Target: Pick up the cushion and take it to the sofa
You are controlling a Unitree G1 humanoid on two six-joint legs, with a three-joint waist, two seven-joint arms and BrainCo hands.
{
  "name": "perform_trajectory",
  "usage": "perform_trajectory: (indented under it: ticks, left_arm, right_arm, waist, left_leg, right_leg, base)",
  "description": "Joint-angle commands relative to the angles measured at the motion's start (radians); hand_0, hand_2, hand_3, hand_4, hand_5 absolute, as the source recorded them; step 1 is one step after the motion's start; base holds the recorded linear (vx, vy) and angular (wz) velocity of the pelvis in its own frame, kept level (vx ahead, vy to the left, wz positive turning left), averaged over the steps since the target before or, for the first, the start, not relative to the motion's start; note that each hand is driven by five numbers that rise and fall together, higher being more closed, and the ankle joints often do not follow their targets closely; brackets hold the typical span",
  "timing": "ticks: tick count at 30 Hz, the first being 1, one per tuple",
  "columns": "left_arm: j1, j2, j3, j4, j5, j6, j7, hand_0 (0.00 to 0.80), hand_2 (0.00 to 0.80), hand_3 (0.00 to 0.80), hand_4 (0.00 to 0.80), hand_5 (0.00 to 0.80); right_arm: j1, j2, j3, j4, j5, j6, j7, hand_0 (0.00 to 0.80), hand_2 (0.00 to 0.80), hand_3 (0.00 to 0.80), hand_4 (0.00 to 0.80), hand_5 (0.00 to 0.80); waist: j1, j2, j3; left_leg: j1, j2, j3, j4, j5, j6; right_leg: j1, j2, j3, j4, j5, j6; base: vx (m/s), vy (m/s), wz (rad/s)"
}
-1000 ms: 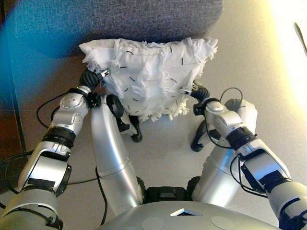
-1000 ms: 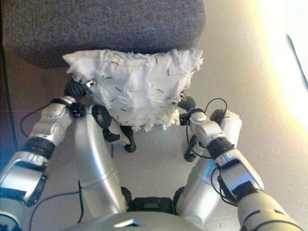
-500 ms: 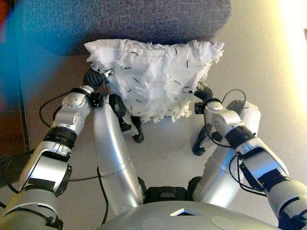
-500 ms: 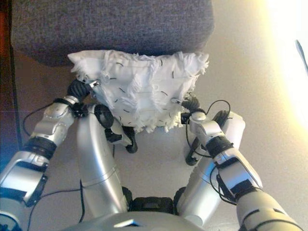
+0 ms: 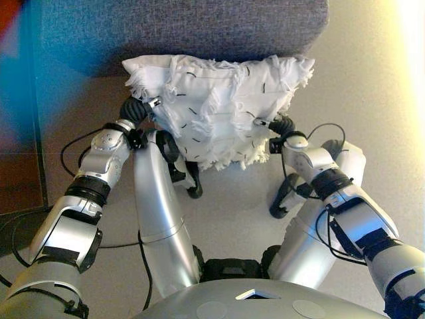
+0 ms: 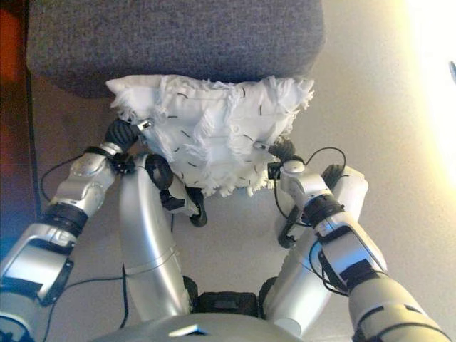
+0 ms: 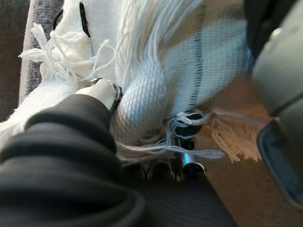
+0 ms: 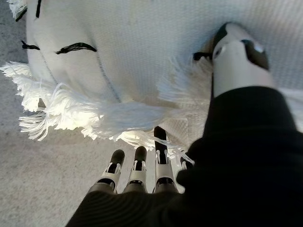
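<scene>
The cushion (image 5: 219, 106) is white, with fringes and short black dashes. I hold it up with my left hand, just in front of the grey sofa (image 5: 186, 26), and its top edge meets the sofa's front edge. My left hand (image 5: 135, 108) grips the cushion's left side, thumb (image 7: 102, 90) on top and fingers underneath in the fringe. My right hand (image 5: 281, 125) is open at the right side, thumb (image 8: 236, 56) on the fabric and fingers (image 8: 137, 165) straight under the fringed edge.
Beige floor (image 5: 232, 212) lies below the cushion and to the sofa's right. A dark brown strip (image 5: 16, 179) runs along the left edge of the view. Bright light washes the floor at the far right.
The whole picture has shifted slightly right, so the camera has moved. The sofa's edge sits a little nearer the cushion. Both hands keep the same pose.
</scene>
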Motion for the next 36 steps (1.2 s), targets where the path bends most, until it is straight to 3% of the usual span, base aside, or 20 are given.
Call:
perform_trajectory:
  ticks: [1, 2, 3, 4, 5, 19, 26, 30, 33, 36]
  left_arm:
    - [0.069, -0.174, -0.097, -0.171, -0.088, -0.054, -0.063, 0.800, 0.800, 0.800, 0.800, 0.800]
    - [0.070, -0.172, -0.100, -0.173, -0.091, -0.056, -0.061, 0.800, 0.800, 0.800, 0.800, 0.800]
    - [0.071, -0.170, -0.102, -0.184, -0.092, -0.051, -0.054, 0.800, 0.800, 0.800, 0.800, 0.800]
    - [0.070, -0.169, -0.105, -0.183, -0.092, -0.051, -0.056, 0.800, 0.800, 0.800, 0.800, 0.800]
    - [0.070, -0.166, -0.106, -0.184, -0.091, -0.048, -0.059, 0.800, 0.800, 0.800, 0.800, 0.800]
    - [0.080, -0.151, -0.103, -0.195, -0.081, -0.034, -0.063, 0.800, 0.800, 0.800, 0.800, 0.800]
    - [0.068, -0.146, -0.107, -0.184, -0.078, -0.052, -0.069, 0.800, 0.800, 0.800, 0.800, 0.800]
    - [0.038, -0.142, -0.099, -0.180, -0.071, -0.104, -0.066, 0.800, 0.800, 0.800, 0.800, 0.800]
    - [-0.023, -0.153, -0.088, -0.159, -0.039, -0.186, -0.049, 0.800, 0.800, 0.800, 0.800, 0.800]
    - [-0.087, -0.175, -0.072, -0.145, 0.002, -0.272, 0.012, 0.800, 0.800, 0.800, 0.800, 0.800]
  right_arm:
    - [-0.145, 0.019, 0.043, 0.014, 0.020, -0.045, 0.082, 0.000, 0.000, 0.000, 0.000, 0.000]
    - [-0.147, 0.023, 0.049, 0.009, 0.016, -0.048, 0.094, 0.151, 0.151, 0.151, 0.151, 0.151]
    - [-0.149, 0.027, 0.054, 0.002, 0.015, -0.049, 0.104, 0.436, 0.436, 0.436, 0.436, 0.436]
    - [-0.150, 0.029, 0.059, -0.001, 0.015, -0.051, 0.111, 0.540, 0.540, 0.540, 0.540, 0.540]
    - [-0.153, 0.030, 0.067, -0.004, 0.019, -0.057, 0.129, 0.800, 0.800, 0.800, 0.800, 0.800]
    - [-0.150, 0.015, 0.084, 0.004, 0.053, -0.042, 0.219, 0.800, 0.800, 0.800, 0.800, 0.800]
    - [-0.146, 0.016, 0.066, 0.017, 0.088, -0.089, 0.203, 0.800, 0.800, 0.800, 0.800, 0.800]
    - [-0.159, 0.005, 0.041, -0.006, 0.092, -0.186, 0.207, 0.800, 0.800, 0.800, 0.800, 0.800]
    - [-0.198, -0.008, 0.021, -0.019, 0.076, -0.264, 0.221, 0.800, 0.800, 0.800, 0.800, 0.800]
    - [-0.213, -0.023, 0.005, -0.046, 0.049, -0.323, 0.231, 0.800, 0.800, 0.800, 0.800, 0.800]
  waist:
    - [0.074, 0.041, -0.016]
    - [0.075, 0.041, -0.016]
    - [0.077, 0.041, -0.016]
    - [0.079, 0.041, -0.016]
    - [0.081, 0.041, -0.016]
    - [0.088, 0.038, -0.016]
    - [0.083, 0.035, -0.016]
    - [0.073, 0.034, -0.016]
    - [0.062, 0.032, -0.016]
    - [0.043, 0.009, -0.016]
  left_leg:
    - [0.014, 0.028, -0.167, -0.012, -0.094, -0.098]
    - [0.014, 0.027, -0.166, -0.011, -0.095, -0.099]
    - [0.014, 0.025, -0.166, -0.013, -0.096, -0.100]
    - [0.014, 0.024, -0.166, -0.013, -0.096, -0.100]
    - [0.013, 0.024, -0.166, -0.013, -0.097, -0.101]
    - [0.013, 0.027, -0.190, 0.000, -0.097, -0.111]
    - [0.014, 0.035, -0.195, -0.021, -0.088, -0.119]
    - [0.015, 0.044, -0.182, -0.105, -0.072, -0.127]
    - [0.048, 0.068, -0.148, -0.273, -0.038, -0.138]
    - [0.153, 0.095, -0.081, -0.499, 0.026, -0.142]
  right_leg:
    - [-0.030, 0.034, 0.186, -0.173, 0.229, -0.041]
    - [-0.029, 0.035, 0.186, -0.173, 0.229, -0.041]
    - [-0.027, 0.035, 0.186, -0.175, 0.230, -0.040]
    - [-0.026, 0.033, 0.187, -0.178, 0.230, -0.039]
    - [-0.025, 0.031, 0.188, -0.179, 0.230, -0.037]
    - [-0.010, 0.023, 0.195, -0.191, 0.241, -0.024]
    - [-0.008, 0.023, 0.188, -0.210, 0.245, -0.013]
    - [0.002, 0.034, 0.144, -0.282, 0.250, 0.005]
    - [0.047, 0.040, 0.070, -0.460, 0.272, 0.025]
    - [0.140, 0.057, -0.015, -0.697, 0.335, 0.045]
  base:
    - [-0.012, 0.018, 0.04]
    - [0.000, 0.000, 0.00]
    - [0.000, 0.000, 0.00]
    - [0.000, 0.000, 0.00]
    - [0.000, 0.000, 0.00]
    - [-0.002, -0.002, 0.01]
    - [-0.024, -0.030, 0.00]
    - [-0.107, -0.040, -0.02]
    - [-0.216, -0.010, -0.03]
    - [-0.190, -0.004, -0.24]
